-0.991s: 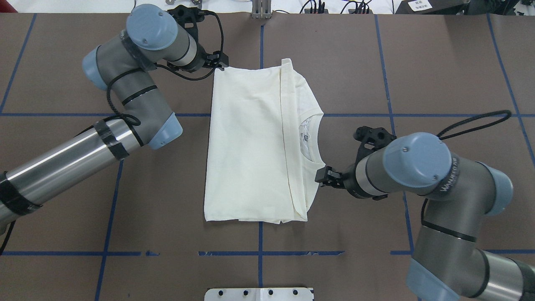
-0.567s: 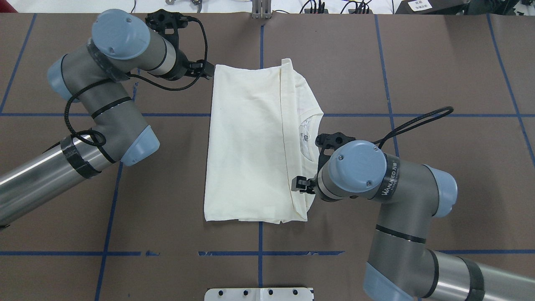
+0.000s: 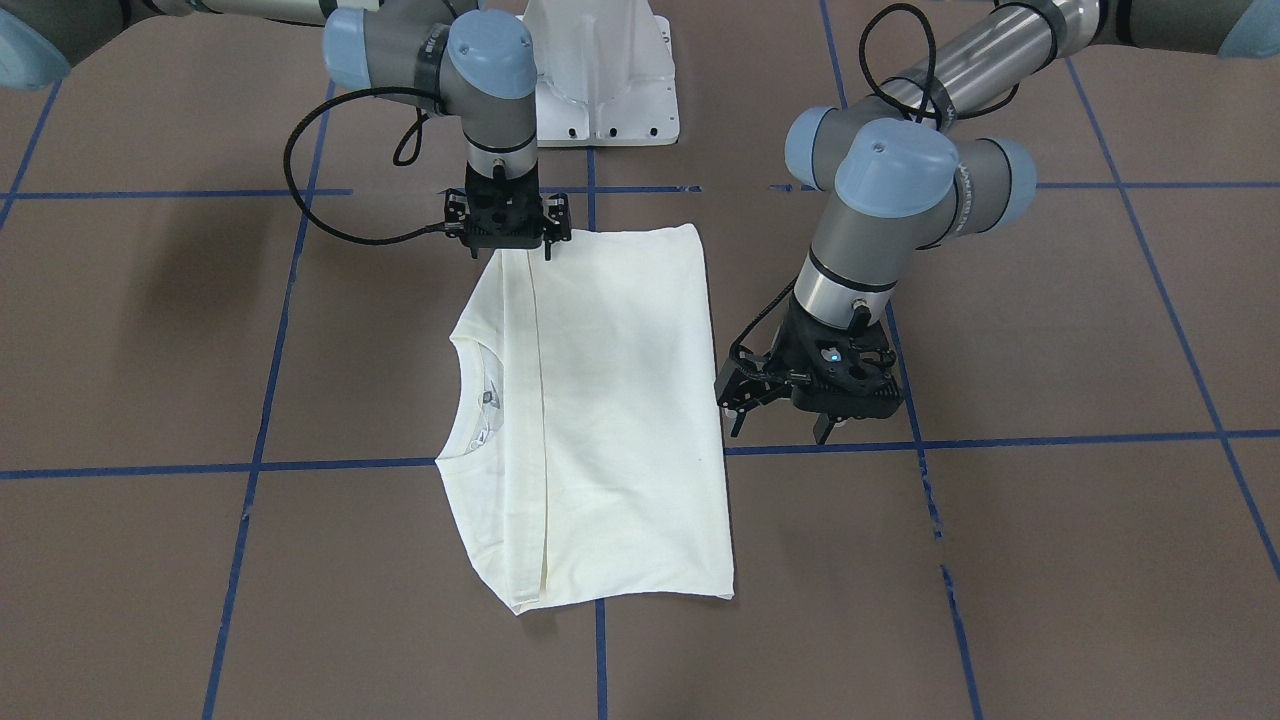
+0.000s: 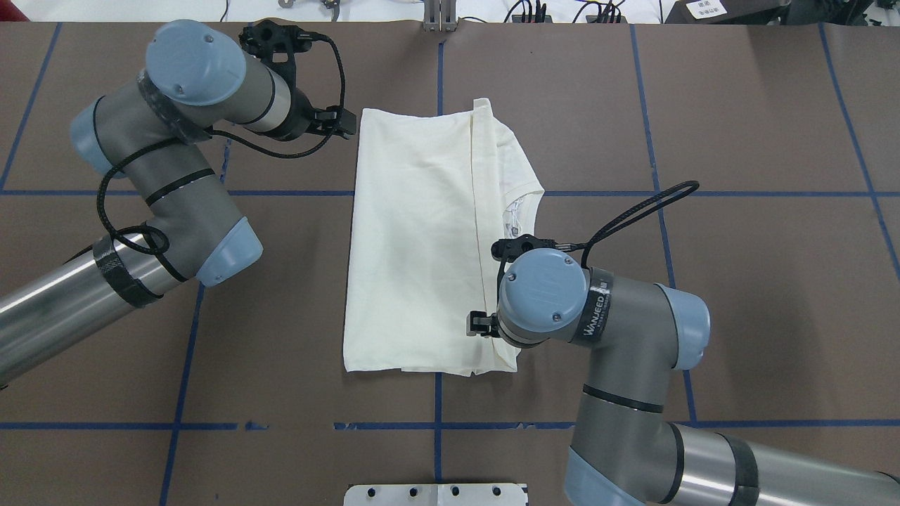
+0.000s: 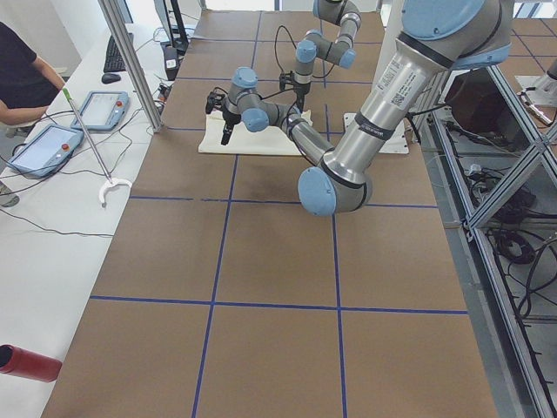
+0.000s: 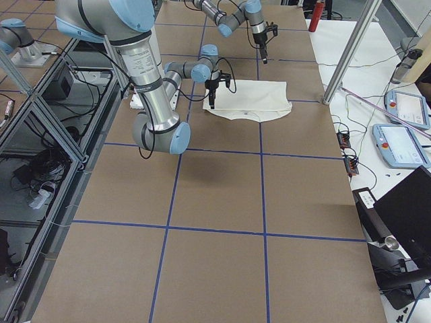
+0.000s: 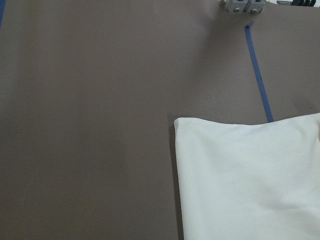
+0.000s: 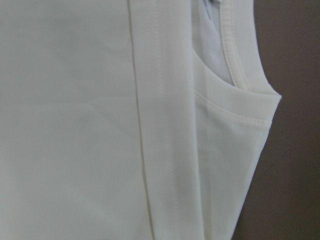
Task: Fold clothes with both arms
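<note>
The cream T-shirt (image 4: 415, 239) lies folded into a long rectangle with its plain back up, and its collar (image 4: 526, 204) peeks out on the right side. A small printed label shows inside the collar. My left gripper (image 4: 348, 123) is open and empty, just off the shirt's far left corner; in the front view (image 3: 778, 420) it hangs above the table beside the shirt (image 3: 610, 400). My right gripper (image 4: 478, 325) is open and empty, over the shirt's near right part by the folded hem; the front view (image 3: 510, 248) shows it there too. The right wrist view shows the shirt (image 8: 75, 125) close below it.
The brown table is marked with blue tape lines (image 4: 436, 425). The white pedestal base (image 3: 600, 90) stands at the robot's side. A metal bracket (image 4: 439, 17) sits at the far edge. An operator (image 5: 22, 78) and tablets are beside the table.
My right arm has swung left and nearer, bringing its gripper from beside the collar to over the shirt's near right part. My left gripper has drawn back left off the far corner.
</note>
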You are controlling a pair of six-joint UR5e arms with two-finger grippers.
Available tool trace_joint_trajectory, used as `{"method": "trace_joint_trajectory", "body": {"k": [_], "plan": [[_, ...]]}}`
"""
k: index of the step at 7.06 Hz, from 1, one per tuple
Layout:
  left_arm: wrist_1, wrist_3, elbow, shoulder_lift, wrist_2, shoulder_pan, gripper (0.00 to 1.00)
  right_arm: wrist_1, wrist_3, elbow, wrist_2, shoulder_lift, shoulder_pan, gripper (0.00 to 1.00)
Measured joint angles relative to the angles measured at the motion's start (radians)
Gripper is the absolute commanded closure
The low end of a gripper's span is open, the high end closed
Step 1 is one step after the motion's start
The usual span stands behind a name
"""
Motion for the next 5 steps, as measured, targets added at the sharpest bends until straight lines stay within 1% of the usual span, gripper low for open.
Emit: {"method": "trace_joint_trajectory", "body": {"k": [2, 5], "plan": [[-0.007, 0.000, 0.003, 0.004, 0.001, 0.005, 0.00, -0.032, -0.010, -0.028, 0.014, 0.017, -0.001, 0.00], [-0.011, -0.001, 0.002, 0.004, 0.000, 0.008, 0.00, -0.100, -0.043, -0.030, 0.037, 0.017, -0.002, 0.00]]}}
